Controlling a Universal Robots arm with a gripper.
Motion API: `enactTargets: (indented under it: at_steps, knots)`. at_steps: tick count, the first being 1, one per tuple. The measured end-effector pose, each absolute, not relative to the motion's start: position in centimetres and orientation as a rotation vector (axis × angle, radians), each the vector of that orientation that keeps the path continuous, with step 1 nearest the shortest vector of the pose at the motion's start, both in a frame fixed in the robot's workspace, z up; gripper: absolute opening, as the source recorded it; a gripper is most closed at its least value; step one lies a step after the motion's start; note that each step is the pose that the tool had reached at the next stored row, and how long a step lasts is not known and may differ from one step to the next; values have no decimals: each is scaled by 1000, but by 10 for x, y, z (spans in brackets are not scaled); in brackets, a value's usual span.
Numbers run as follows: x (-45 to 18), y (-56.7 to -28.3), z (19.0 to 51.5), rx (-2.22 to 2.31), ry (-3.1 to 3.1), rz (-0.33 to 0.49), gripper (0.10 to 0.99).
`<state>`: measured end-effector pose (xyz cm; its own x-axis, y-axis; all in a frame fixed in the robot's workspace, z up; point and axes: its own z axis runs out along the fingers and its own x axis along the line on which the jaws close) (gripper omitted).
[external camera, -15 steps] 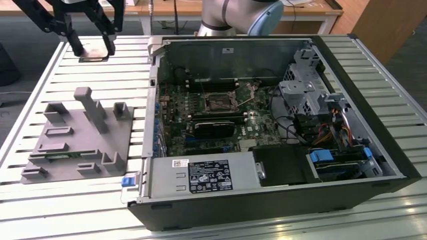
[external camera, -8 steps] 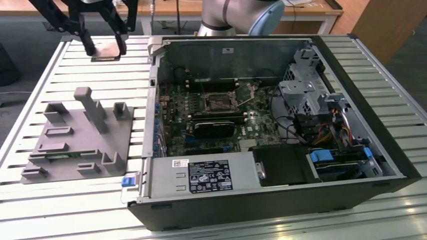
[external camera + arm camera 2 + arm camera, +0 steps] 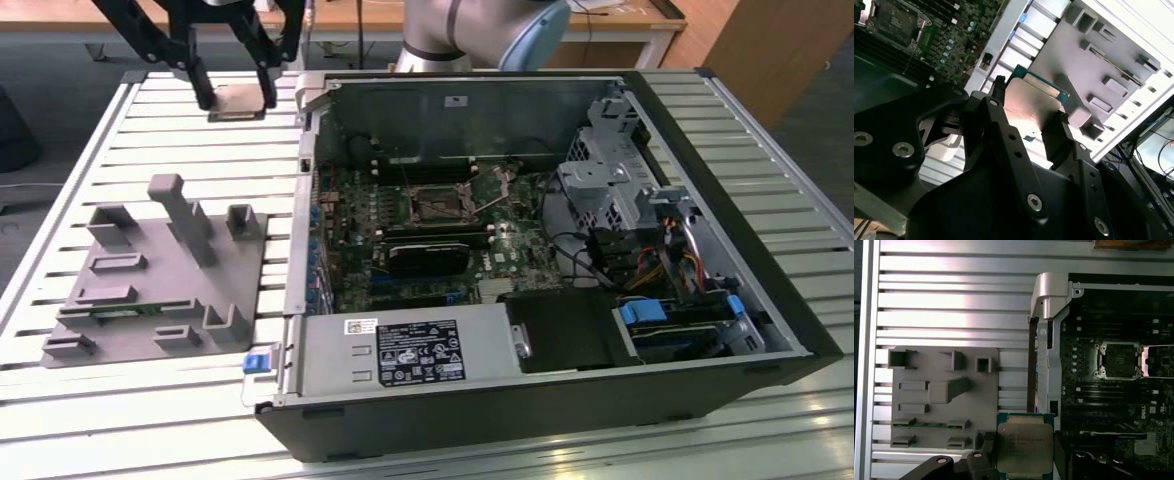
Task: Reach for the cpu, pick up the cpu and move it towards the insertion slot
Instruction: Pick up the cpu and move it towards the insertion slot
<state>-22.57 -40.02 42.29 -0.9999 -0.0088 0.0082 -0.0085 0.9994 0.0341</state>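
Exterior view, taken from its left to its right. On the slatted aluminium table (image 3: 400, 440) a grey plastic fixture (image 3: 154, 275) lies flat, with several raised blocks and one tall upright post; a thin green circuit strip (image 3: 127, 311) sits in one of its lower recesses. Beyond the fixture, near the far edge of the table, the gripper (image 3: 240, 100) hangs with its two black fingers (image 3: 203, 85) closed on opposite sides of the cpu (image 3: 240, 102), which is held flat and appears to be lifted clear of the table, though the gap beneath it is hard to judge from this angle. Just to the right stands the open computer case (image 3: 747, 200) lying on its side. Inside it, the insertion slot (image 3: 437, 203) sits on the dark green motherboard (image 3: 350, 240), well apart from the held chip. A black rectangular block (image 3: 424, 257) lies below the slot, and a labelled power supply (image 3: 400, 352) fills the near corner.

In the first wrist view the cpu (image 3: 1024, 447) shows its silvery metal top and green rim, held over the table between the fixture (image 3: 944, 395) and the case wall, with the slot (image 3: 1119, 360) off to one side. In the second wrist view the fingers (image 3: 996, 117) grip the chip (image 3: 1031, 100) by its edges.
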Motion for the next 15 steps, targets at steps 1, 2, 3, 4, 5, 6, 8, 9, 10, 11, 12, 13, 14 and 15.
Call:
enactTargets:
  at_steps: [1,2,3,4,5,6,8,9,10,11,12,13,14,15]
  knots:
    - [-223,-400,423,13,-3133,-53,541]
    - [-221,-400,423,14,-3133,-53,541]
    - [-219,-399,423,13,-3133,-53,541]
    - [-217,-399,423,14,-3133,-53,541]
    - [-215,-398,423,14,-3133,-53,541]
    - [-212,-398,423,14,-3133,-53,541]
    - [-208,-396,423,14,-3133,-53,541]
    - [-206,-396,423,14,-3133,-53,541]
    - [-204,-395,423,14,-3133,-53,541]
    - [-202,-394,423,14,-3133,-53,541]
    - [-199,-393,423,14,-3133,-53,541]
    - [-197,-392,423,14,-3133,-53,541]
    - [-195,-392,423,14,-3133,-53,541]
    - [-193,-391,423,14,-3133,-53,541]
